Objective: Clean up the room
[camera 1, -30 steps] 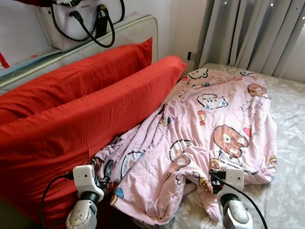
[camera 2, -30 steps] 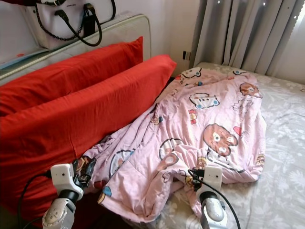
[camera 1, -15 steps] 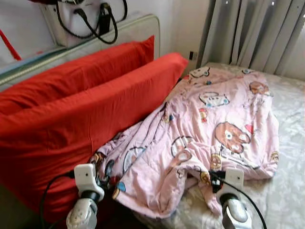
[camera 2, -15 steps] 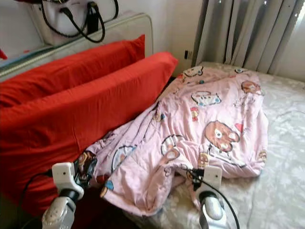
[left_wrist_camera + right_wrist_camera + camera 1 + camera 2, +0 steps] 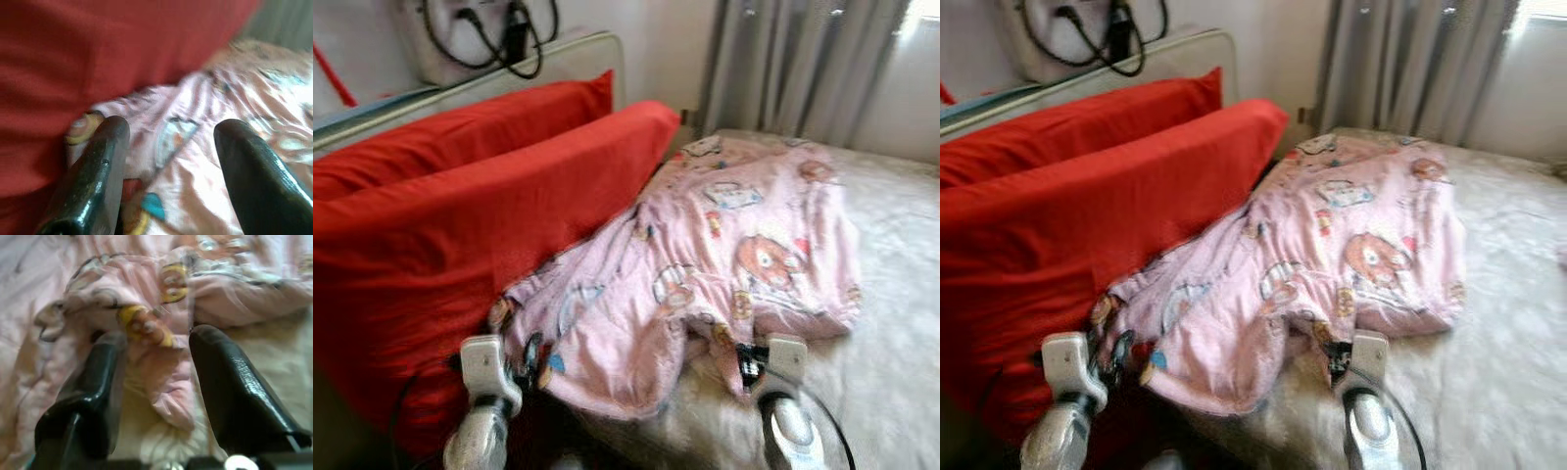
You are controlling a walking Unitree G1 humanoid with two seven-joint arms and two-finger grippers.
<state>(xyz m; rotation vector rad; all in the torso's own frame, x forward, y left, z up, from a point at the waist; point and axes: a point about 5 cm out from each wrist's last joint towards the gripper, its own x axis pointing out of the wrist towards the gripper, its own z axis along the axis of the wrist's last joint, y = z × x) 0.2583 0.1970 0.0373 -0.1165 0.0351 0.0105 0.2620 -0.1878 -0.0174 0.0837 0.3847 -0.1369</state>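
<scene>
Blurry, pink blanket (image 5: 705,264) on bed (image 5: 891,343) w/ red pillows (image 5: 460,225), grey curtains (image 5: 793,69), both jaws spread.

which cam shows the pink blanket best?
Left eye view: the whole pink cartoon-print blanket lies spread on the bed beside the red pillows. Right eye view shows the same. Both wrist views give blurred close-ups of its near edge between open pincer fingers.

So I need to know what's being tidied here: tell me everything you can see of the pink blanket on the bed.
The pink blanket is soft, quilted-looking fabric printed with cartoon bears and other figures. It lies crumpled and unfolded across the pale patterned bed, its left edge bunched against the nearer red pillow. Its near edge reaches both grippers: the left gripper and right gripper each have open fingers with blanket folds between them, not clamped. The pictures are blurred.
</scene>
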